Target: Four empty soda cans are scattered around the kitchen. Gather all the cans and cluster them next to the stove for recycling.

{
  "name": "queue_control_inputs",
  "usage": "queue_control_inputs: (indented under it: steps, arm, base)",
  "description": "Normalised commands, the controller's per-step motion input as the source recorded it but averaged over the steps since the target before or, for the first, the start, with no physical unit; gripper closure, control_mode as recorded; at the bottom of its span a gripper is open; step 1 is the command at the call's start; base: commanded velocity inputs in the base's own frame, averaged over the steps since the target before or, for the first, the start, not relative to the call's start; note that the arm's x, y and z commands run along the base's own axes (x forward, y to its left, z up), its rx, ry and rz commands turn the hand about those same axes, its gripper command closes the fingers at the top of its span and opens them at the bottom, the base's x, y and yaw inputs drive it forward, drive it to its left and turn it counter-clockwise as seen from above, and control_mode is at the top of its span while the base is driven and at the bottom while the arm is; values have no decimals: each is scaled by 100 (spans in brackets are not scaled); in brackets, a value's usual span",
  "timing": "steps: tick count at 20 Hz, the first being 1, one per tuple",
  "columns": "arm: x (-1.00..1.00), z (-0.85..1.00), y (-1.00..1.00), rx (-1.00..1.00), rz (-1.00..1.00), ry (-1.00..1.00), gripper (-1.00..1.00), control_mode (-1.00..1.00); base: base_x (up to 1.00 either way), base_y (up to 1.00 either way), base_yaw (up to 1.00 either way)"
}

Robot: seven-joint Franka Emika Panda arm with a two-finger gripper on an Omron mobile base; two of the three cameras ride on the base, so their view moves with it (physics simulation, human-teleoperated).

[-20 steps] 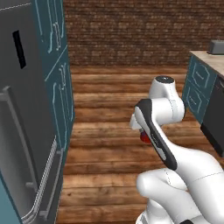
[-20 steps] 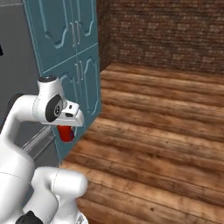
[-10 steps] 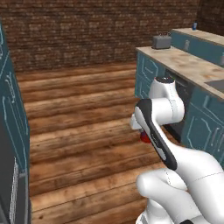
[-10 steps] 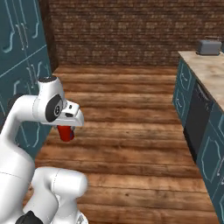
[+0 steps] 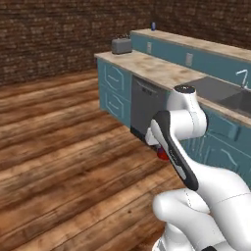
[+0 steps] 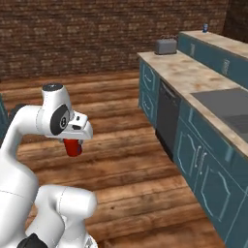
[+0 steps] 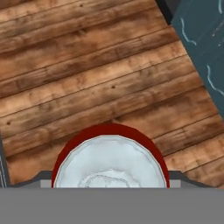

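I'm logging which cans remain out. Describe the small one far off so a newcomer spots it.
Follow the long counter past the grey toaster to the raised ledge behind it. At its far end stands a small blue can, alone, unlike the red can in the jaws.

Red can, teal cabinets, brown plank floor

The soda can [image 6: 73, 147] is red with a silvery-grey top; a small blue can [image 6: 205, 28] stands far off. The counter [image 6: 184, 68] is mottled beige over teal cabinets [image 6: 201, 179], the dishwasher [image 5: 145, 112] dark grey, the toaster [image 6: 165, 46] grey. The floor [image 7: 87, 83] is streaked brown wood, the wall [image 6: 97, 34] dark brown brick.
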Motion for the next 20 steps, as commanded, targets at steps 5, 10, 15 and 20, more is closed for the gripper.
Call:
queue_control_inputs:
  steps: [5, 10, 15, 20]
  arm:
    - [0, 0, 0, 0, 0, 0, 100, 100]
    - [0, 0, 0, 0, 0, 0, 100, 100]
    - [0, 0, 0, 0, 0, 0, 100, 100]
    - [0, 0, 0, 0, 0, 0, 100, 100]
  base:
    - [0, 0, -50]
    - [0, 0, -50]
    - [0, 0, -50]
    - [0, 0, -50]
